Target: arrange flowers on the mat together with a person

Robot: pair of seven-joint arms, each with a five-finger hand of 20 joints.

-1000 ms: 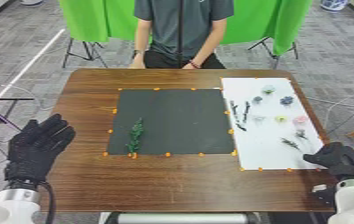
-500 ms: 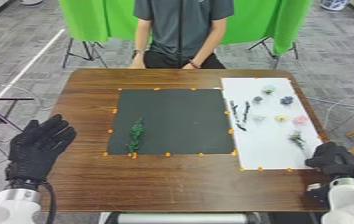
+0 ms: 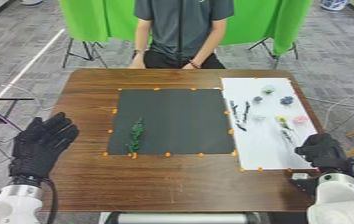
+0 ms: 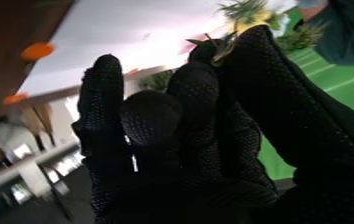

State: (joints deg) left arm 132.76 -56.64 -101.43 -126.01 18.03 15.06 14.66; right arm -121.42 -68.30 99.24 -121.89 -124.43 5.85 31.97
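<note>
Over the white sheet (image 3: 260, 152), the right hand (image 3: 323, 151) pinches a green sprig (image 3: 287, 134) (dark twigs (image 3: 246, 111) lie between it and the black mat (image 3: 178, 120), which bears leafy greenery (image 3: 136, 136)), the left hand's (image 3: 45, 145) fingers relaxed and spread.

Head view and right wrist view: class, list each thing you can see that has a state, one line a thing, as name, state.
Left hand: open, holding nothing
Right hand: pinching a stem
Thin sprig: held, over the white sheet
White sheet: spread flat
Dark mat: spread flat
Leafy green stem: lying on the dark mat
Dark twigs: lying on the white sheet
Pink flower: lying on the white sheet
</note>
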